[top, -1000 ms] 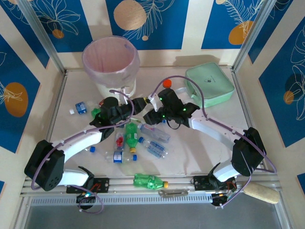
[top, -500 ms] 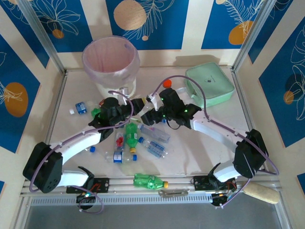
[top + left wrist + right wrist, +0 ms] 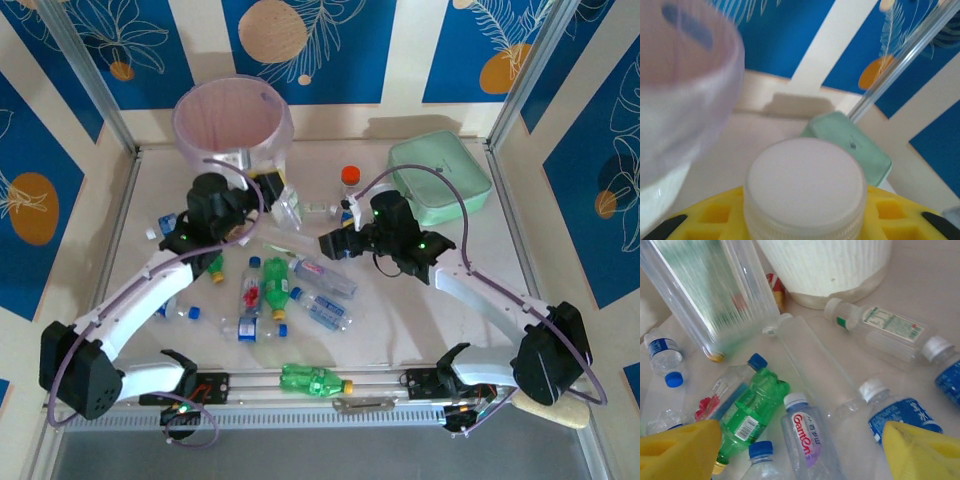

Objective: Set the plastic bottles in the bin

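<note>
Pale counter (image 3: pixel 420 300), blue leaf-patterned walls (image 3: pixel 310 60) behind. Left gripper (image 3: pixel 268 190) clamped on a white-capped clear bottle (image 3: pixel 805 185) just beside the bin (image 3: pixel 285 135). Right gripper (image 3: pixel 800 452) stands apart above loose plastic bottles (image 3: pixel 275 285) strewn mid-counter.

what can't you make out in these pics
- White-capped plastic bottle, left wrist view: body cut off by the bottom edge.
- Tall round white bin with pink liner, left wrist view: blurred, too close to the lens.
- Clear ribbed plastic bottle, right wrist view: far end cut off by the top edge.
</note>
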